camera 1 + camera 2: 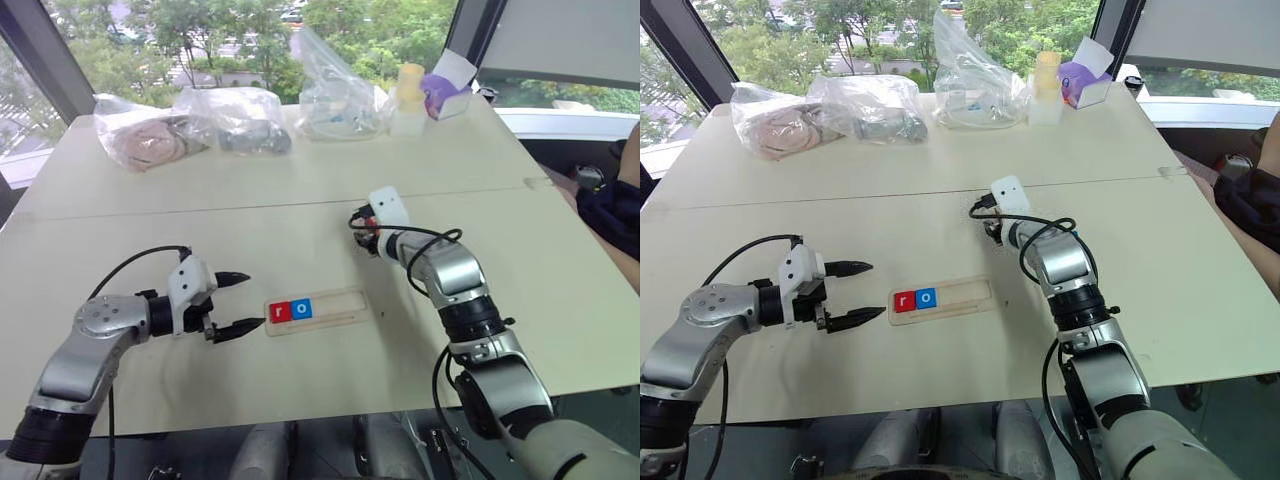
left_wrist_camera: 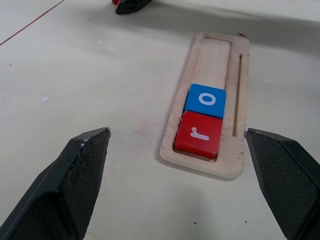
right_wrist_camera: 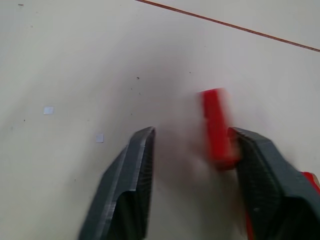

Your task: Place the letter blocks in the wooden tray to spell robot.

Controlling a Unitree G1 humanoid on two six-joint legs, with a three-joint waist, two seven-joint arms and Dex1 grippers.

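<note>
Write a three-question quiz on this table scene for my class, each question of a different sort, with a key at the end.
1. True or false: the wooden tray already holds three letter blocks.
2. Which colour is the "o" block in the tray? A red, B blue, C green.
3. Fill in: the block between the right gripper's fingers is coloured ____.

Key
1. False: two, the "r" block and the "o" block, at one end.
2. B.
3. Red; this red block stands on edge against one finger, its letter hidden.
</note>
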